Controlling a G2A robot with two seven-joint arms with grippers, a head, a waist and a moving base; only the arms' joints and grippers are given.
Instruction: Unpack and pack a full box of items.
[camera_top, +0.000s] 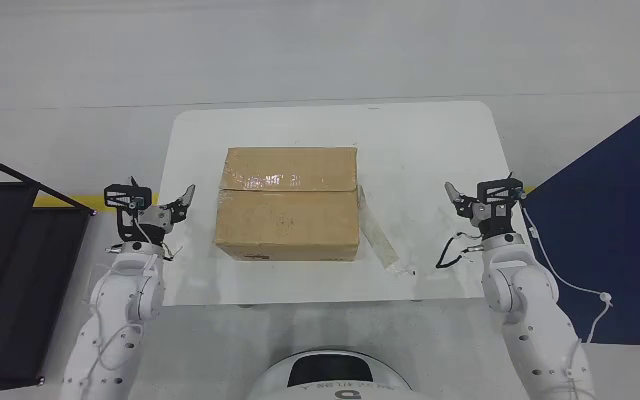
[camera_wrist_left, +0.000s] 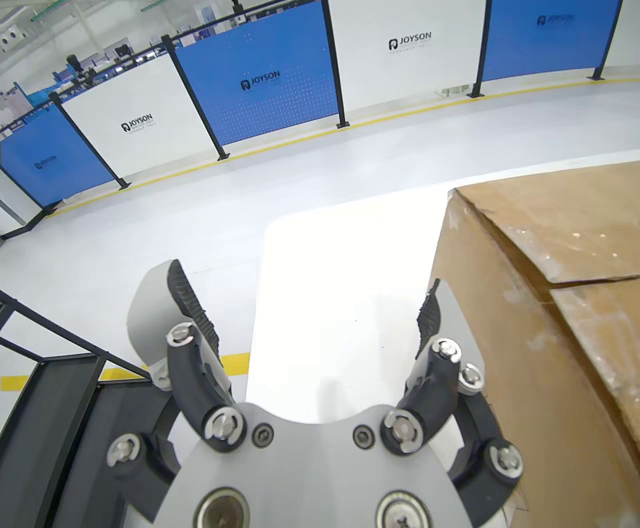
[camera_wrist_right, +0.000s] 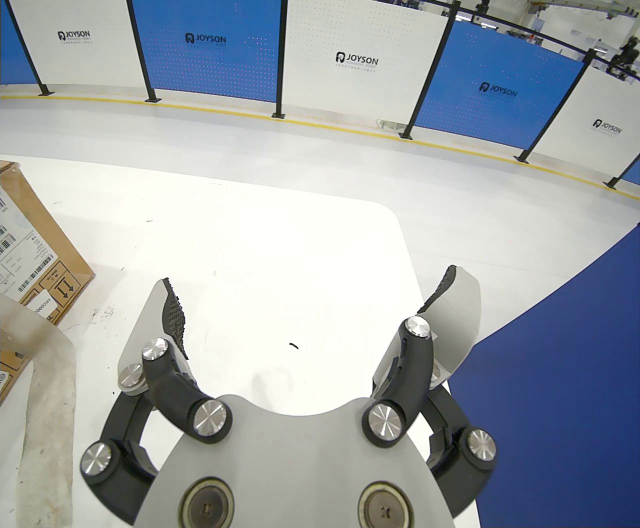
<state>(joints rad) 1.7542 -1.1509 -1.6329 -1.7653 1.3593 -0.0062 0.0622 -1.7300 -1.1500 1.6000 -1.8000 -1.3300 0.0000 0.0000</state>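
Observation:
A brown cardboard box (camera_top: 288, 203) stands closed in the middle of the white table (camera_top: 430, 140), its two top flaps meeting in a taped seam. My left gripper (camera_top: 160, 200) hangs open over the table's left edge, a short way left of the box (camera_wrist_left: 545, 310), with nothing between its fingers (camera_wrist_left: 190, 305). My right gripper (camera_top: 482, 197) is open and empty near the table's right edge, well clear of the box (camera_wrist_right: 35, 250). A strip of peeled tape (camera_top: 380, 235) lies on the table against the box's right side.
The loose tape strip (camera_wrist_right: 45, 400) trails towards the table's front edge. A black frame (camera_top: 30, 260) stands on the floor to the left of the table and a blue panel (camera_top: 600, 220) to its right. Bare tabletop lies behind the box and on both sides.

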